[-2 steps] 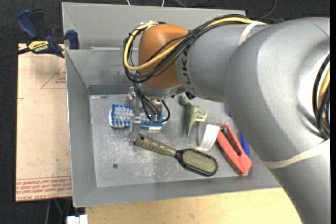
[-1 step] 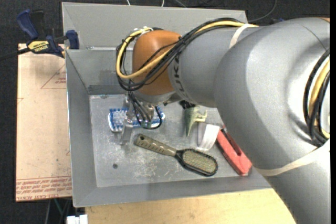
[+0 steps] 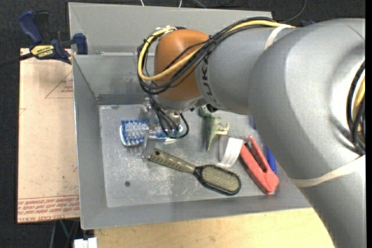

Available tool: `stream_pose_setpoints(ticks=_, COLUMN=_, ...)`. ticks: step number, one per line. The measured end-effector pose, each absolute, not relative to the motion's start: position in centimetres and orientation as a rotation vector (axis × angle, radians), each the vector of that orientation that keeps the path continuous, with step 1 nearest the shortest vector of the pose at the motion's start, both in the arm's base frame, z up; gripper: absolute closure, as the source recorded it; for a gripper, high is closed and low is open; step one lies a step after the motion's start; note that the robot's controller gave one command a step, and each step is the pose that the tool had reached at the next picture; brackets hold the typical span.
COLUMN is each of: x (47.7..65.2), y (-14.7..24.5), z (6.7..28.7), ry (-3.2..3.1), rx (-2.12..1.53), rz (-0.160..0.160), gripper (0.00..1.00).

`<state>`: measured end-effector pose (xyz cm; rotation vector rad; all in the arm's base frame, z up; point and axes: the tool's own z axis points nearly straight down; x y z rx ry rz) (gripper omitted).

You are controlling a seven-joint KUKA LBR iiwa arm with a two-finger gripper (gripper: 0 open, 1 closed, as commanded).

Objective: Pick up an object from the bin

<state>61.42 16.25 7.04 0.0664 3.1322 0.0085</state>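
Grey arm [image 3: 302,84], foremost, enters from the right. Its tool [image 3: 152,132] is low at the right end of a blue-and-white bristled brush [image 3: 132,132], bin [image 3: 87,142] left-centre; whether clenched or released cannot be told. An olive hairbrush [image 3: 200,171] lies just nearer.

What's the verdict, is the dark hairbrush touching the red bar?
Apart: the camera view shows bare bin floor between the hairbrush and the red bar.

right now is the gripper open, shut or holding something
gripper: cannot be told; it sits down by the blue and white brush
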Motion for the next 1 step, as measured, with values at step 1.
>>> stream_pose_setpoints(ticks=1, x=61.01, y=17.09, z=7.07, ry=3.127, rx=0.153, rz=0.014, gripper=0.00)
